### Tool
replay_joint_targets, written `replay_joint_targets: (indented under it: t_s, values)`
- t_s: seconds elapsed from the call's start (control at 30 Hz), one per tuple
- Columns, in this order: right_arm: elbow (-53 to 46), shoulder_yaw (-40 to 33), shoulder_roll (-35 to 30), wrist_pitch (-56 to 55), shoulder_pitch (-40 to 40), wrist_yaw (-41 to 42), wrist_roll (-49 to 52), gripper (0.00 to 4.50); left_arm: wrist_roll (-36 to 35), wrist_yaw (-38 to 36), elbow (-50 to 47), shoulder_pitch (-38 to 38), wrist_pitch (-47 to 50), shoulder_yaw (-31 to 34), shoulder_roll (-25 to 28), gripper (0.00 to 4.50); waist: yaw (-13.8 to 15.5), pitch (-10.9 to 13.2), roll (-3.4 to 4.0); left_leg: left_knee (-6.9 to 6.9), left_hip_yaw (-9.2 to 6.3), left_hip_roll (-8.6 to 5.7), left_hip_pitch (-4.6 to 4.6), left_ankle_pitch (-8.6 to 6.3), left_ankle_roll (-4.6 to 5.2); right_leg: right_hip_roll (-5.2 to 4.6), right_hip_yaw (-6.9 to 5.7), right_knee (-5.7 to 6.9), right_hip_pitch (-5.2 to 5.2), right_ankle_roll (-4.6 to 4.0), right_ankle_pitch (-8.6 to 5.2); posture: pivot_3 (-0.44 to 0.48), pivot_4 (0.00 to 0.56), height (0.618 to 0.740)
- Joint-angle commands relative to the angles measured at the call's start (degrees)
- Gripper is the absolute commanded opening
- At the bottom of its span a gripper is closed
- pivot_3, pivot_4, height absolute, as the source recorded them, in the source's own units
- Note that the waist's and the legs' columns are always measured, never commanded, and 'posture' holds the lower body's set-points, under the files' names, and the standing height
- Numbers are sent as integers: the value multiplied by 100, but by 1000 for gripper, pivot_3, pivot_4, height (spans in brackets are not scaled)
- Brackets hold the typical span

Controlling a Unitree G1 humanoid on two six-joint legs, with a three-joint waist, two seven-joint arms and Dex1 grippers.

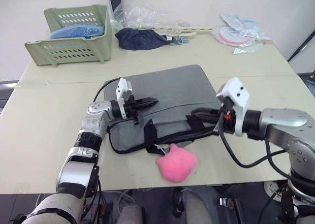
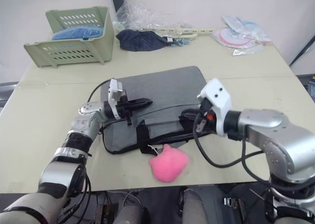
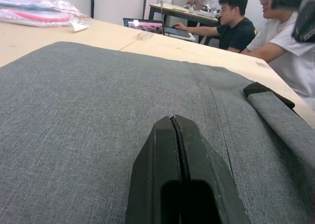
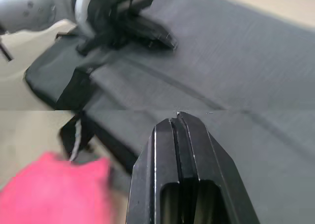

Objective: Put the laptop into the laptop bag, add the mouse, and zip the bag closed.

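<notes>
Across the laptop bag (image 1: 167, 101), long axis running left-right, we hold both closed grippers over it: left gripper (image 1: 150, 103) nearer the left end, right gripper (image 1: 197, 112) toward the right.

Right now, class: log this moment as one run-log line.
left gripper: shut, over laptop bag | right gripper: shut, over bag | pink lump: beside bag

- The left gripper (image 3: 172, 119) hangs low over the laptop bag (image 3: 88, 115), its jaws pressed together.
- A grey strap handle (image 3: 283, 120) with a black end lies on the bag.
- Beyond the pale worktop (image 3: 197, 51), people sit at a laptop (image 3: 145, 25).
- Plastic packets (image 3: 39, 12) lie on the worktop's far part.
</notes>
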Motion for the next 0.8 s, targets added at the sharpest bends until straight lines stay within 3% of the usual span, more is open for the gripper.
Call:
replay_joint_targets:
  t_s: [0.03,0.13,0.23,0.37,0.8]
  values:
    - [-303,-276,-17,145,75,-199,274,315,276,-117,396,185,-38,-133,-117,5,6,-1,0,3,0,0,0,0,0,0,0,1,0,-1,1,0,150,740]
    - [-395,-303,25,253,157,-281,440,1334,292,-167,373,246,-52,-131,-143,0,8,-1,0,5,-2,0,0,0,0,0,0,0,2,-1,2,0,150,740]
    - [-443,-355,81,385,385,-370,610,2840,327,-182,319,323,-62,-133,-162,0,13,-4,0,5,-2,0,0,0,1,0,0,0,3,-1,2,0,150,740]
    - [-515,-433,73,485,575,-420,864,4392,354,-196,270,361,-51,-127,-166,0,8,-6,2,6,-1,-1,1,-2,4,0,2,-2,4,-1,2,0,150,740]
    - [-484,-806,598,1254,1010,-792,1675,4392,402,-182,187,432,-31,-147,-222,0,13,-23,2,5,-3,-2,4,-2,4,0,2,0,7,0,2,0,150,740]
